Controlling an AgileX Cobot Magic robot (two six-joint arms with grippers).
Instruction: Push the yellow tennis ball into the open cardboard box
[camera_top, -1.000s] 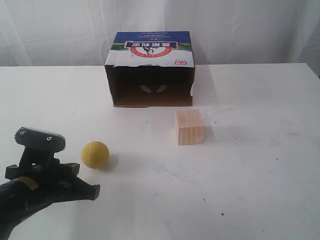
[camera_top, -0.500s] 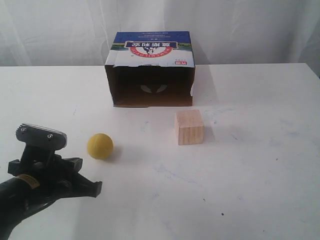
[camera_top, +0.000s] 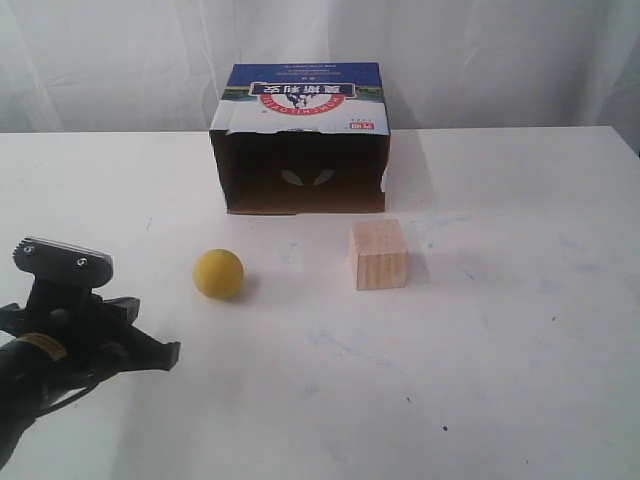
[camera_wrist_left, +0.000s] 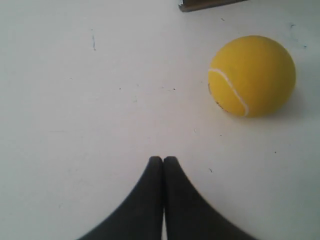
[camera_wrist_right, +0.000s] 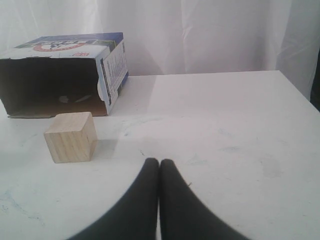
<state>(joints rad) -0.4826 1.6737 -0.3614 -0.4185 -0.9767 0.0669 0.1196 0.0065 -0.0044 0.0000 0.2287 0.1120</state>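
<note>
The yellow tennis ball lies on the white surface before the open cardboard box, near its left front corner and apparently not touching it. The left pincer is closed and empty, farther from the box than the ball. The right pincer is likewise closed.

Light is bright, soft and even. The white table is nearly washed out, though without hard glare. Faint shadows of the yellow tennis ball, the wooden cube and the open cardboard box fall on the sides away from the left tool, whose black body shows little detail. The box interior is dark. The left wrist view shows the ball's seam sharply; the right wrist view is slightly soft.
</note>
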